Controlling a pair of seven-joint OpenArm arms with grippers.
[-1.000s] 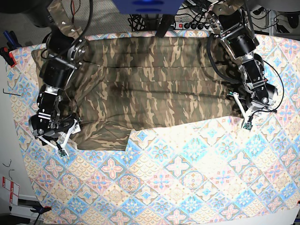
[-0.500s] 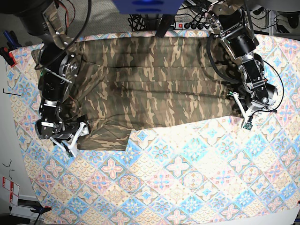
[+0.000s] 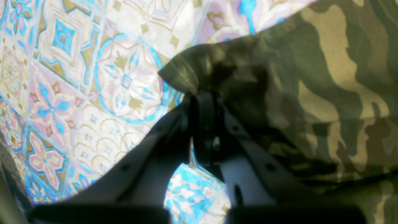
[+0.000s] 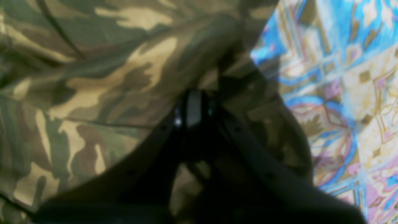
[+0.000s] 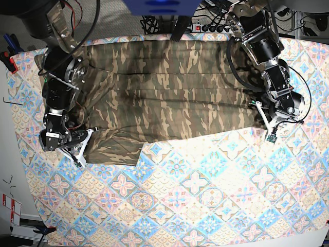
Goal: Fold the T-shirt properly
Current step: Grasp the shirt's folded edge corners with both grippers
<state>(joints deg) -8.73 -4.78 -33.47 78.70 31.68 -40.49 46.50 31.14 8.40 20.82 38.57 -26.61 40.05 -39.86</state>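
On my base view's left, the right gripper (image 5: 82, 149) is clenched on the T-shirt (image 5: 169, 92) at its near corner; across the spread shirt, the left gripper (image 5: 263, 122) pinches the other corner. I judge the cloth limp and light, best taken at corners. The tablecloth (image 5: 205, 195) offers open room nearer.

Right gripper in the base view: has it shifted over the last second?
Yes. The right gripper slid toward the view's right, off the tablecloth and onto the T-shirt sleeve edge, where it has closed on the cloth.
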